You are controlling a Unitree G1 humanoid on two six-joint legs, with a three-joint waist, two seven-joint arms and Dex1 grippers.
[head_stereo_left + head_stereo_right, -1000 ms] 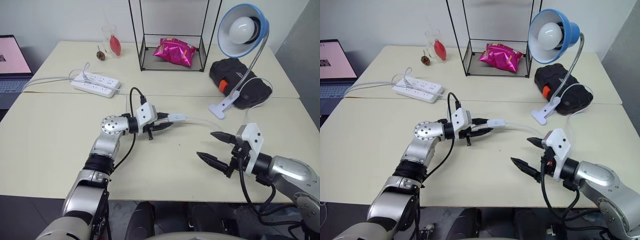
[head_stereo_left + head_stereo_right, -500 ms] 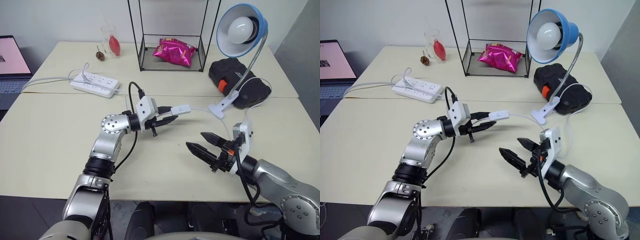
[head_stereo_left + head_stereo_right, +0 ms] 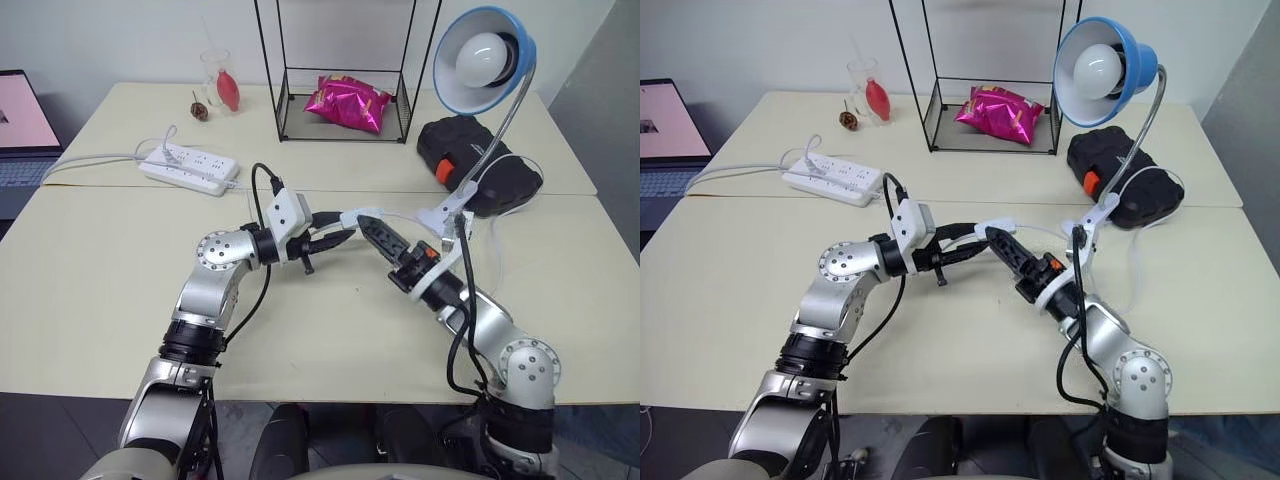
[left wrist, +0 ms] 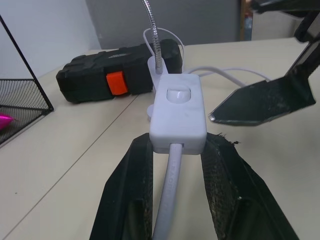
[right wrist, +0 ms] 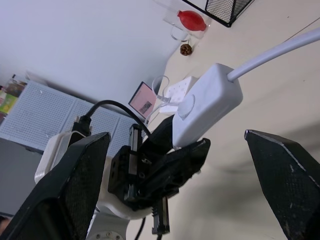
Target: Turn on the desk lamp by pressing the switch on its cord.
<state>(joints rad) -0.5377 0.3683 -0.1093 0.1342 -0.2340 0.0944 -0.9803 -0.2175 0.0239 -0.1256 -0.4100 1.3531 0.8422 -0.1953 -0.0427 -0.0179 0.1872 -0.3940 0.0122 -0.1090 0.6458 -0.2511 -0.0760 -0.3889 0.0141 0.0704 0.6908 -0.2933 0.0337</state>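
Observation:
The desk lamp stands unlit at the back right, its white clip base on the table. Its thin white cord runs left to the switch, which is held above the table. My left gripper is shut on the near end of the switch, and the cord runs back between its fingers. My right gripper is open wide. Its fingers reach in from the right, with the switch just ahead of the gap. One fingertip hovers beside the switch, apart from it.
A white power strip lies at the back left, beside a laptop. At the back are a wire rack holding a pink bag and a glass. A black case sits behind the clip.
My right gripper has swung left and forward from the table's front right, rolling over, and now reaches the switch. The left gripper has lifted the switch slightly.

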